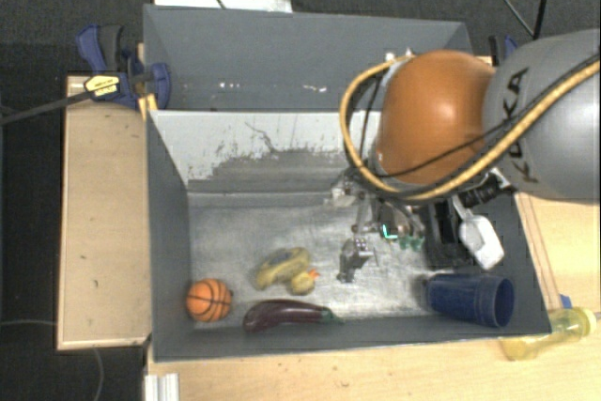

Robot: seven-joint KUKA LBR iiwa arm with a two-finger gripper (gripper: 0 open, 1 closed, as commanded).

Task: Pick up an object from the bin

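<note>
The gripper [353,260] is hovering low in the bin [235,221] just beside the yellow toy [285,269], lifting nothing yet; how wide it stands I cannot tell.

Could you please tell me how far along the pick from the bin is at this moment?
Done: the tool is down inside the bin, over bare floor beside the yellow toy duck. In hand: nothing visible. Left: grasping and lifting; the duck, purple aubergine, small basketball and blue cup all lie on the floor.
</note>
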